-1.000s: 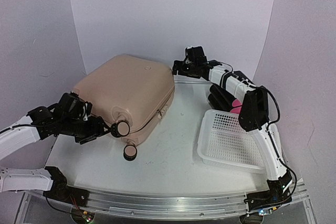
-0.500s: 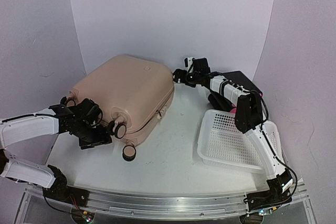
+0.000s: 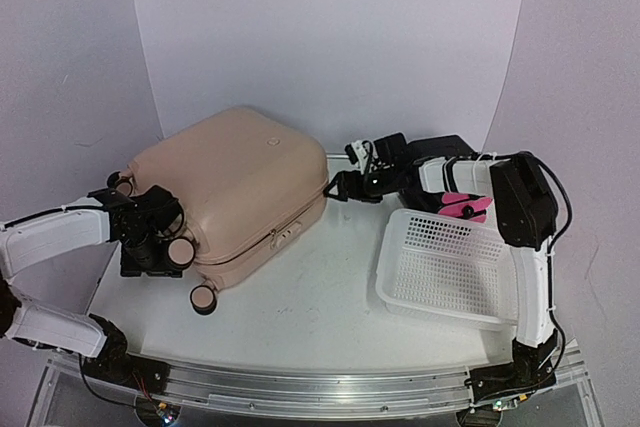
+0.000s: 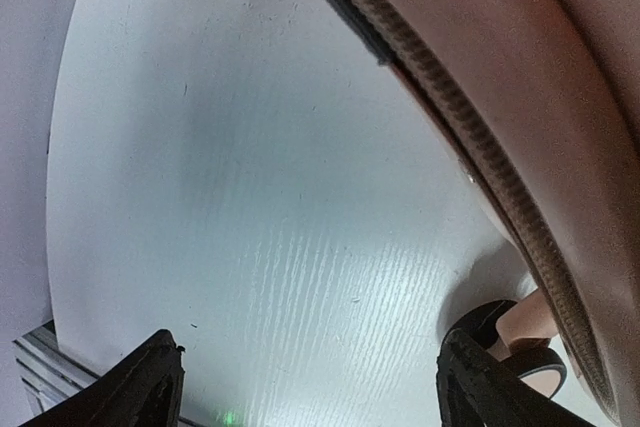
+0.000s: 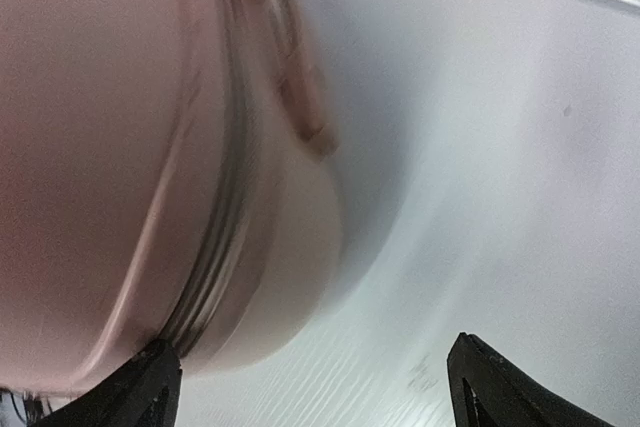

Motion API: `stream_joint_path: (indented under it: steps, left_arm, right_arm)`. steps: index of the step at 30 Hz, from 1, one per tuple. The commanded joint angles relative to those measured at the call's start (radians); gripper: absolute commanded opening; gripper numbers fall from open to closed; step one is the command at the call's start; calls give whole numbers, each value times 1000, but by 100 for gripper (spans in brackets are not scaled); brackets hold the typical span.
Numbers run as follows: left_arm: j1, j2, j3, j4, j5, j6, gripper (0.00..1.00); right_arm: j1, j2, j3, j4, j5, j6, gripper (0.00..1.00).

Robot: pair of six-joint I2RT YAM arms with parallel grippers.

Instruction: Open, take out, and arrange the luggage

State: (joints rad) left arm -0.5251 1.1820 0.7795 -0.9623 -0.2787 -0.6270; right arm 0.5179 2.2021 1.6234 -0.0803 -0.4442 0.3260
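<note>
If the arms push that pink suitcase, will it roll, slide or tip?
Probably slides rather than rolls: the suitcase lies flat on its shell, wheels turned sideways. Its smooth rounded shell looks stiff and likely slippery to pinch. Lying low and broad, tipping seems unlikely.

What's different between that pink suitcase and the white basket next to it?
The suitcase is pale pink with a solid shell; the basket is white and full of holes. The suitcase is bigger than the basket. The suitcase is closed; the basket is open-topped and empty. Both lie on the white table.
</note>
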Motion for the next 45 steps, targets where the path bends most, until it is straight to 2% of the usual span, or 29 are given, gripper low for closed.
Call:
stream_joint_path:
  steps: [1,5,8,13,17,20,23,28,31,39,45]
  left_arm:
    - [-11,81,149,195,-8,154,88]
    - [-10,161,206,200,10,187,88]
    - [-9,159,197,200,17,168,88]
    - [-9,55,122,186,17,114,88]
    - [-9,-78,63,157,91,77,88]
    - [-9,-176,43,138,169,77,88]
    - [-7,-277,45,102,213,72,87]
    - [-7,-414,58,93,321,51,82]
    - [-7,-428,81,97,374,67,81]
    - [-7,-384,117,112,465,115,82]
    - [-7,-374,109,138,485,98,81]
  right_arm:
    - [284,-187,-154,60,-194,-35,95]
    - [323,-290,-277,49,50,47,96]
    - [381,-358,-320,-54,298,13,97]
    - [429,-404,-411,22,456,-82,98]
    - [426,-375,-415,103,571,-184,97]
    - [427,-326,-412,230,557,-243,88]
    - [428,-275,-373,286,525,-254,80]
    - [430,-203,-356,408,575,-226,74]
    - [435,-162,-344,472,608,-228,67]
    - [453,-91,-271,499,682,-257,49]
    - [458,-85,-265,501,808,-258,29]
